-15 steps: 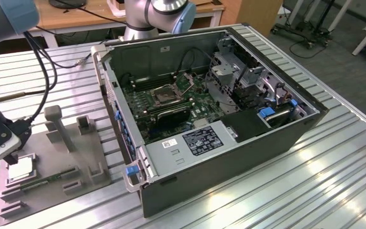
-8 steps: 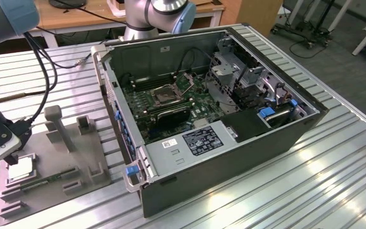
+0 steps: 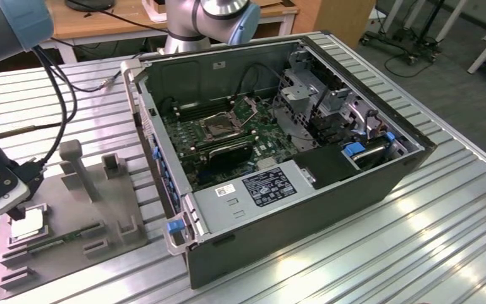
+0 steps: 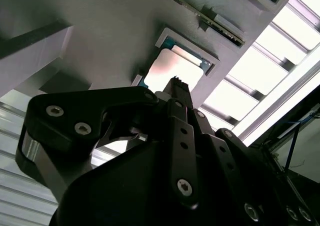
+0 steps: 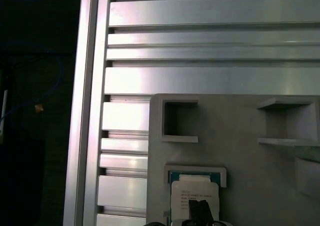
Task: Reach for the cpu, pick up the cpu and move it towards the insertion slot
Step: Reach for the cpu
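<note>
One pale, green-edged square cpu lies flat.

cpu print, label, neither legible

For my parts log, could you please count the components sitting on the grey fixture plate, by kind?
cpu: 1
memory module: 1
Total: 2, both seated in holders on the grey fixture plate.
</note>
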`<state>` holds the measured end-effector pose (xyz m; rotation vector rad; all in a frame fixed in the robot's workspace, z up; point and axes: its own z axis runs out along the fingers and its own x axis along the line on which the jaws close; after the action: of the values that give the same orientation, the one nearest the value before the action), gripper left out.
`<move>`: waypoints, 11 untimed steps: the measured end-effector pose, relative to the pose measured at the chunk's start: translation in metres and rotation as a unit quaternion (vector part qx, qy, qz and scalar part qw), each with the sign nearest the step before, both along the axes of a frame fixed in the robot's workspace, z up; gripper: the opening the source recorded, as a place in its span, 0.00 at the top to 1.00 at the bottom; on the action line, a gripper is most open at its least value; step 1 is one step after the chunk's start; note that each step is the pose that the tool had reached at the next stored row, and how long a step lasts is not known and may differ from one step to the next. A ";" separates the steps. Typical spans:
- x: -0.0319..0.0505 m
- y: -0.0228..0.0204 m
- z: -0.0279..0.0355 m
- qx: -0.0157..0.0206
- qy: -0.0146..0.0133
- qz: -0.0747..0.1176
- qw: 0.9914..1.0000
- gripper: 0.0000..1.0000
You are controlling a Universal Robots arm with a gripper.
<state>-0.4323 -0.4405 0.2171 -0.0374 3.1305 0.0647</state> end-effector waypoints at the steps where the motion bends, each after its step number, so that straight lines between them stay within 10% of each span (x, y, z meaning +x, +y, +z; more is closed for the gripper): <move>1: 0.0000 0.0000 -0.0007 0.000 0.000 0.000 1.000 0.90; 11: 0.0000 0.0000 -0.0064 0.000 0.000 0.000 1.000 0.90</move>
<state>-0.4324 -0.4405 0.2107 -0.0374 3.1303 0.0648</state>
